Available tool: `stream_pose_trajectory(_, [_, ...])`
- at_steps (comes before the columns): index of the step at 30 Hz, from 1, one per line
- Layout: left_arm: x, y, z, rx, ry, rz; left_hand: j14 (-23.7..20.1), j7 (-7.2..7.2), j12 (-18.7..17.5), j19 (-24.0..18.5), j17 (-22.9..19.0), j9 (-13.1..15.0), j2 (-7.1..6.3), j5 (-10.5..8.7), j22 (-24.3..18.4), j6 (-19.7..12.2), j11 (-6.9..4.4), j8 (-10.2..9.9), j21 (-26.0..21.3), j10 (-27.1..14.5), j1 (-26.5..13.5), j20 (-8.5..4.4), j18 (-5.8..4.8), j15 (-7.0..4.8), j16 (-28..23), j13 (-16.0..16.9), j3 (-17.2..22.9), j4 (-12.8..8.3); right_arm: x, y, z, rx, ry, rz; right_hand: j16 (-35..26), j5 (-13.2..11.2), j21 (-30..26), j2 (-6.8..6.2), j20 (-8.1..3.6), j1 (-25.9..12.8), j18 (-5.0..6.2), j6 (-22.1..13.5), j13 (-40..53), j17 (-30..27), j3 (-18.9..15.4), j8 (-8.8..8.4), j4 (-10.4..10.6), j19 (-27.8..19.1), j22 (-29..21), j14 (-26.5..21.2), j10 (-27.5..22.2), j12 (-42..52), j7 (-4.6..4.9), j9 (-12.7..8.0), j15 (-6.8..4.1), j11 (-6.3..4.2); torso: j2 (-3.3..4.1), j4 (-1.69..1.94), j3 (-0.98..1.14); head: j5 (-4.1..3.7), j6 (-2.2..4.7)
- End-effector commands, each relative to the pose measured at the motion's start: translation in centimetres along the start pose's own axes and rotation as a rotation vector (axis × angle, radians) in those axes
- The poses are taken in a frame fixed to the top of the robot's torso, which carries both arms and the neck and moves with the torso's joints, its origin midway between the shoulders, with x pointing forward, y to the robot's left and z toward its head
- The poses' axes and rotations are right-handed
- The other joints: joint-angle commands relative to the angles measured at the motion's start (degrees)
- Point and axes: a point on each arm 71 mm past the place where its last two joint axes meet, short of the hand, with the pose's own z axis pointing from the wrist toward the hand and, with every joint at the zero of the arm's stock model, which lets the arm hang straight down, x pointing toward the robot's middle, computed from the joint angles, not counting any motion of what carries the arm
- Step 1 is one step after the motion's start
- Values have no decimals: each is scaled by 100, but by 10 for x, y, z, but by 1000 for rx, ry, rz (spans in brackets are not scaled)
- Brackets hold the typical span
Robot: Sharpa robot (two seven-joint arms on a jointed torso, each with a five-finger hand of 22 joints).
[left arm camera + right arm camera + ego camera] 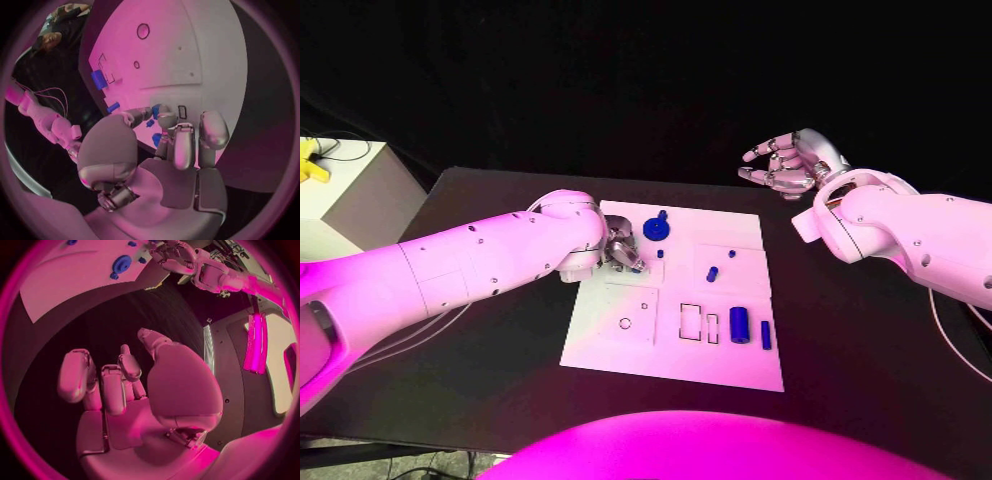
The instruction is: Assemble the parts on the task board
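Fingertips of the left hand (615, 250) hover over the task board (733, 370) near its far-left corner. In the left wrist view they close around a small blue part (155, 111), with a second blue piece (156, 139) on the board seen past the fingers; whether the part is truly pinched or only touched cannot be told for certain, though it looks held. Just beyond this hand lies the blue round disc (656, 229). The blue cylinder (738, 324), long axis running toward the robot, lies well off toward the board's near-right corner. The right hand (788, 165) hovers off the board past its far-right corner, fingers loosely curled and apart, holding nothing. The left hand is clearly nearer the work.
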Motion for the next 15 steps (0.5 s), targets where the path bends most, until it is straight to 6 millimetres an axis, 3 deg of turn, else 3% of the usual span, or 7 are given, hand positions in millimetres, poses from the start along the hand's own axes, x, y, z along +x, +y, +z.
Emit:
stream_pose_trajectory(1, [2, -2, 0, 11, 0, -2, 390, 47, -12, 14, 718, 15, -16, -29, -5, 10, -19, -36, -40, -19, -41, -18, -107, -38, 17, 7, -228, 118, 1, 0, 0, -5, 11, 0, -37, 7, -45, 38, 7, -30, 84, -63, -12, 455, -23, 38, 14, -42, 385, 239, -53, -30, 4, 6, 49, 3, -6, -4, -6, -9, 0])
stream_pose_trajectory(8, [1, 0, -3, 16, -7, -7, 388, 58, -22, 9, 716, 57, -65, -33, -20, 23, -9, -75, -59, -42, -20, -13, -104, -30, 13, 9, -707, 398, 0, 0, 0, -4, 10, -1, -44, 8, -65, 36, 8, -32, 88, -75, -27, 446, -27, 36, 17, -47, 377, 235, -69, -48, 6, 5, 50, 5, -9, 4, -9, -19, 0])
stream_pose_trajectory(15, [0, 1, -6, 17, -14, -9, 391, 59, -21, 13, 725, 73, -78, -39, -15, 27, -8, -86, -59, -44, -2, -12, -105, -29, 17, 16, -873, 480, 0, 0, -1, -4, 10, -1, -44, 8, -65, 36, 8, -32, 88, -75, -27, 446, -27, 36, 17, -47, 377, 235, -69, -48, 6, 5, 50, 5, -9, 8, -10, -17, 0])
